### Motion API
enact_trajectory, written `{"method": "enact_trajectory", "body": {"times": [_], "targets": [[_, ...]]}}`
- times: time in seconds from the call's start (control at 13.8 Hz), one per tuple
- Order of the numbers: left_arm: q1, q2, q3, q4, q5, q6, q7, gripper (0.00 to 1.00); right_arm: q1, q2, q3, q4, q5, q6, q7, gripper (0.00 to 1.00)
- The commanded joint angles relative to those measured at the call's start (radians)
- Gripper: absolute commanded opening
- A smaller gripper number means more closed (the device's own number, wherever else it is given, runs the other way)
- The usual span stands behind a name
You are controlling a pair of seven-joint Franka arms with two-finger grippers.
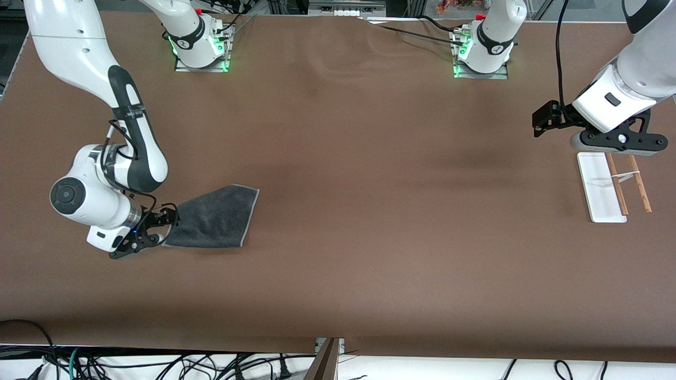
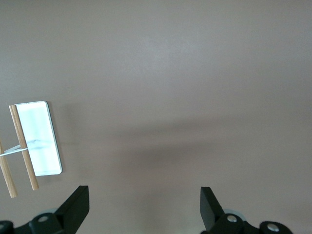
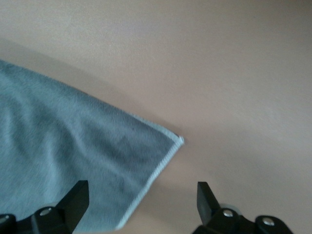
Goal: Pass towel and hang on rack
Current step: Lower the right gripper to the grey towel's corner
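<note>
The dark grey towel [image 1: 216, 216] lies flat on the table toward the right arm's end. My right gripper [image 1: 167, 226] is open and low at the towel's edge. In the right wrist view its fingers [image 3: 73, 197] straddle the towel's [image 3: 73, 151] light-stitched border near a corner, not closed on it. The rack [image 1: 601, 189], a white base with two wooden rods [image 1: 618, 184], stands at the left arm's end. My left gripper [image 1: 544, 119] is open and empty over bare table beside the rack. The rack [image 2: 41, 139] also shows in the left wrist view, off to the side of the gripper [image 2: 144, 204].
The brown table [image 1: 369, 184] stretches wide between towel and rack. The arm bases [image 1: 478, 53] stand along the edge farthest from the front camera. Cables hang below the table's edge nearest that camera [image 1: 158, 364].
</note>
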Motion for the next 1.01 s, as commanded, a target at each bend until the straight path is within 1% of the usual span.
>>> {"method": "enact_trajectory", "body": {"times": [0.0, 0.07, 0.29, 0.51, 0.58, 0.65, 0.72, 0.94], "targets": [[-0.002, 0.013, -0.003, 0.031, 0.011, -0.023, -0.007, 1.00, -0.020, 0.045, 0.013, 0.013, 0.097, 0.071, -0.115, 0.97], [-0.002, 0.013, -0.003, 0.031, 0.011, -0.023, -0.007, 1.00, -0.021, 0.058, 0.013, 0.014, 0.122, 0.087, -0.132, 0.97], [-0.002, 0.013, -0.003, 0.031, 0.011, -0.023, -0.007, 1.00, -0.021, 0.098, 0.016, 0.026, 0.141, 0.137, -0.136, 0.95], [-0.002, 0.013, -0.003, 0.031, 0.011, -0.023, -0.007, 1.00, -0.021, 0.110, 0.016, 0.033, 0.142, 0.142, -0.140, 0.95], [-0.002, 0.013, -0.003, 0.031, 0.011, -0.023, -0.007, 1.00, -0.021, 0.112, 0.016, 0.033, 0.142, 0.144, -0.145, 0.91], [-0.002, 0.013, -0.003, 0.031, 0.011, -0.023, -0.007, 1.00, -0.021, 0.116, 0.016, 0.033, 0.142, 0.144, -0.145, 0.84], [-0.002, 0.013, -0.003, 0.031, 0.011, -0.023, -0.007, 1.00, -0.021, 0.116, 0.016, 0.033, 0.142, 0.144, -0.146, 0.75], [-0.002, 0.013, -0.003, 0.031, 0.011, -0.024, -0.007, 1.00, -0.021, 0.116, 0.016, 0.033, 0.142, 0.142, -0.145, 0.42]]}}
